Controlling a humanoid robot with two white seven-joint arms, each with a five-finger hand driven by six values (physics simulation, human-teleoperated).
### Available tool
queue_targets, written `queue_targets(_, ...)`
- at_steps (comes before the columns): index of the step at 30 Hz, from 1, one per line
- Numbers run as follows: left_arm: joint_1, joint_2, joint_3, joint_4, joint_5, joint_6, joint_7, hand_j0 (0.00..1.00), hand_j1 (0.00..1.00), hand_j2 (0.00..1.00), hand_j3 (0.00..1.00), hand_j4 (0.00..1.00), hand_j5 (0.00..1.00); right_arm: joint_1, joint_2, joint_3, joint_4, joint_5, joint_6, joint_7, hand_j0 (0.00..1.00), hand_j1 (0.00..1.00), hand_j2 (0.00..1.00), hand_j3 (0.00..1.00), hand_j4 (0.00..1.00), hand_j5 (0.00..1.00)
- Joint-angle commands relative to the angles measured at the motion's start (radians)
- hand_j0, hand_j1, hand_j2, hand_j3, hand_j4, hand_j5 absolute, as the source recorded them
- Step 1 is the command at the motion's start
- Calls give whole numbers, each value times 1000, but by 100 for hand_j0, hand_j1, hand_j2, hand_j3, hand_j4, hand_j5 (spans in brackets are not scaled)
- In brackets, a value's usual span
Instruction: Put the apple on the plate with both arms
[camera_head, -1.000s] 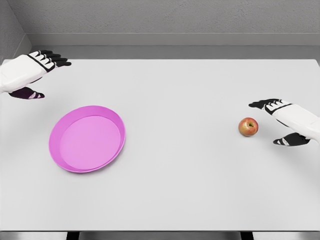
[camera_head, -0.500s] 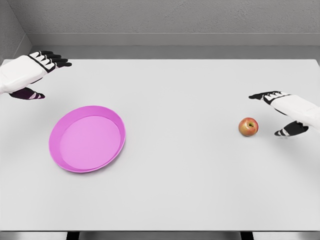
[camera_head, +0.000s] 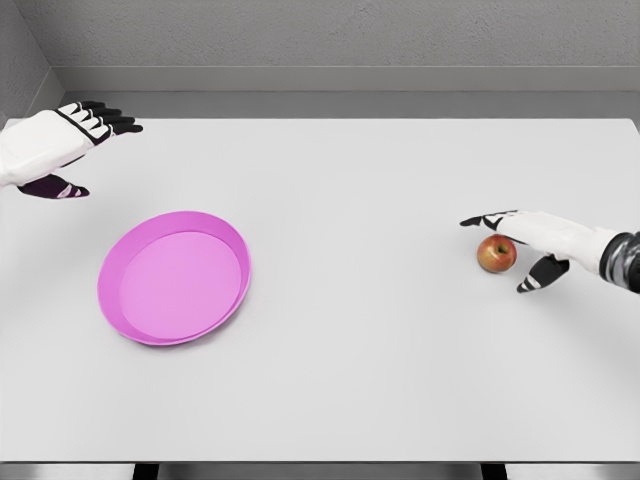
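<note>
1. Grey walls back a plain white table (camera_head: 400, 380), seen from the head camera; no writing is legible anywhere.
2. Left on it lies a round pink plastic plate (camera_head: 175, 277).
3. Well apart, right, sits the small red apple (camera_head: 495, 254).
4. Right hand (camera_head: 530, 235) arches over the apple, fingers spread, not gripping.
5. Left hand (camera_head: 55, 140) hovers at the far left, fingers relaxed, holding nothing.

A white table (camera_head: 380, 380) with a plain matte top fills most of the head view, its far edge running straight across the upper part of the frame. Two dark legs show just below its near edge. Behind it stands a grey textured back wall (camera_head: 340, 30), meeting a grey side wall (camera_head: 18, 60) at the upper left corner. A paler band (camera_head: 340, 78) runs along the back wall's base. Lighting is even and soft.
</note>
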Motion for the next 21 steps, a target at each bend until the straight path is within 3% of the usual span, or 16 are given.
queue_targets(1, 0, 1, 1, 2, 6, 1, 1, 100, 100, 100, 100, 100, 100, -2, 3, 11, 9, -1, 33, 3, 100, 100, 100, 100, 100, 100)
queue_targets(6, 0, 1, 4, 5, 6, 1, 1, 100, 100, 100, 100, 100, 100, -17, 25, 12, 21, 5, 59, 3, 100, 100, 100, 100, 100, 100)
queue_targets(12, -2, 0, 4, 5, 0, 1, 1, 100, 100, 100, 100, 100, 100, -75, 48, 84, 35, 7, 82, 5, 100, 100, 100, 100, 100, 100)
queue_targets(21, -2, 0, 4, 4, -3, 1, 1, 100, 100, 100, 100, 100, 100, -75, 43, 96, 58, 7, 87, 5, 100, 100, 100, 100, 100, 100)
